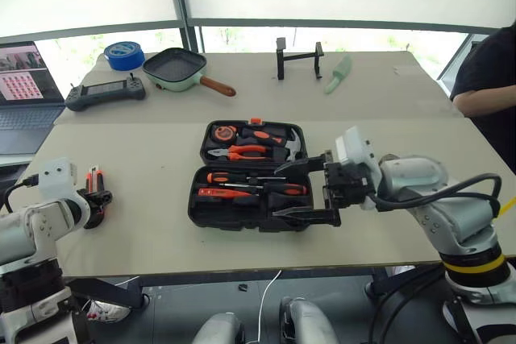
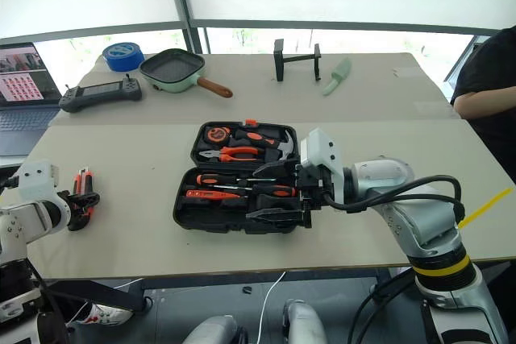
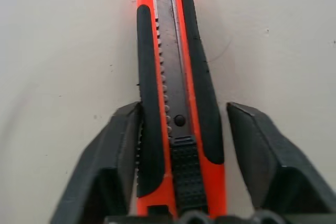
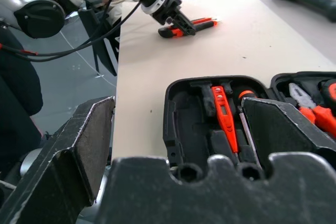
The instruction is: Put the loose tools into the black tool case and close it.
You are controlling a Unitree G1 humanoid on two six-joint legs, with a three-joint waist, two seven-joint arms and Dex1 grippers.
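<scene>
Left wrist view: the left gripper (image 3: 184, 156) straddles the orange-black utility knife (image 3: 176, 103), one finger (image 3: 113, 161) touching its side, the other finger standing a little apart, so the fingers are partly apart around it. The knife lies flat on the desk (image 1: 145, 207), well left of the black tool case (image 1: 250, 175). No writing is readable on it. The case lies open at the desk's middle, screwdrivers (image 1: 258, 187) in its near half. Just right of the case, the right gripper (image 1: 310, 191) hovers wide apart, holding nothing, pointing leftward over the case's right edge.
</scene>
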